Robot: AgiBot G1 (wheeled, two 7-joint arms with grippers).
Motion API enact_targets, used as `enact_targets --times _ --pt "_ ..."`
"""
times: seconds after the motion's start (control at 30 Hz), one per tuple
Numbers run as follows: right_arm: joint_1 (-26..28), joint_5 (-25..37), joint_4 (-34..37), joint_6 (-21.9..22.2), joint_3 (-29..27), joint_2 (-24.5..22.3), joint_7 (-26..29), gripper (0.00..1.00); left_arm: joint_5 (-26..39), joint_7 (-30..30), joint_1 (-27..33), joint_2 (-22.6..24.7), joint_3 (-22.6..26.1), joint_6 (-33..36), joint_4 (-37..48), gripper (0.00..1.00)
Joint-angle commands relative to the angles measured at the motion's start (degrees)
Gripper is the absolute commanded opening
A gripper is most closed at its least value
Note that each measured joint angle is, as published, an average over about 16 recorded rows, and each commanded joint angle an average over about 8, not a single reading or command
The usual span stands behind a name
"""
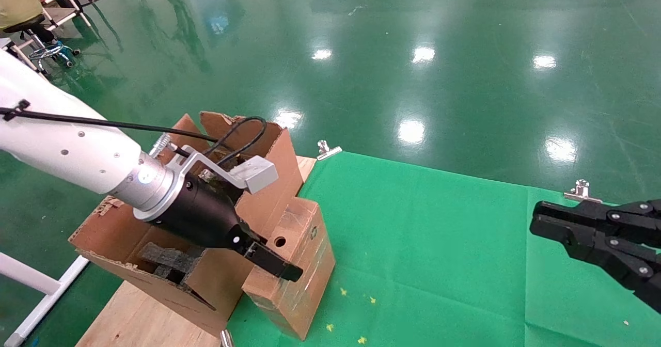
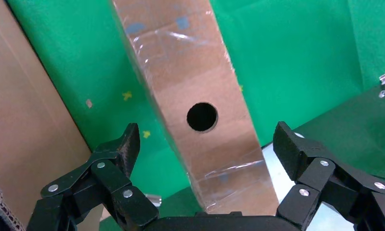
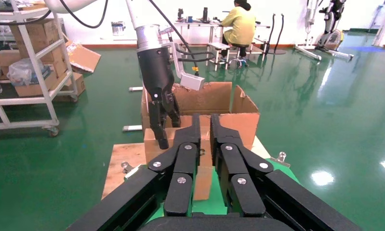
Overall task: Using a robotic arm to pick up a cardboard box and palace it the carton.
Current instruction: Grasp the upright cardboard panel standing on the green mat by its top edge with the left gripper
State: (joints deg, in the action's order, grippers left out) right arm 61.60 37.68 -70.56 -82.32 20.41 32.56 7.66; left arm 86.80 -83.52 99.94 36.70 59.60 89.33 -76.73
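Note:
The cardboard box, brown with a round hole and clear tape stripes, stands on the green cloth near the carton. The carton has ragged flaps and black foam inside. The white robotic arm ends in my left gripper, which hangs at the box's upper end. In the left wrist view this gripper is open, and the box lies between the fingers without touching either. My right gripper is parked at the right edge, shut and empty. From there the box and carton show ahead.
The green cloth is held by metal clips over a wooden board. Glossy green floor lies beyond the edge. Far off are a shelf cart with boxes and a seated person.

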Motion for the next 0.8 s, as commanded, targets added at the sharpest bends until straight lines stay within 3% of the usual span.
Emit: enact_targets --times 0.03,0.13,0.17,0.8 --pt "0.0 0.0 0.0 0.0 0.0 0.0 0.0 1.0 -0.01 -0.07 0.42 0.04 0.88 -0.14 -0.06 0.44" --pt "-0.01 0.0 0.01 0.01 0.0 0.0 0.0 1.0 0.31 0.38 0.76 0.22 1.73 -0.23 -0.15 0.06" --pt "-0.01 0.0 0.01 0.01 0.0 0.0 0.0 1.0 0.4 0.47 0.83 0.25 1.89 -0.24 -0.15 0.0" --pt "-0.01 0.0 0.01 0.01 0.0 -0.01 0.0 1.0 0.26 0.27 0.69 0.21 1.47 -0.26 -0.16 0.0"
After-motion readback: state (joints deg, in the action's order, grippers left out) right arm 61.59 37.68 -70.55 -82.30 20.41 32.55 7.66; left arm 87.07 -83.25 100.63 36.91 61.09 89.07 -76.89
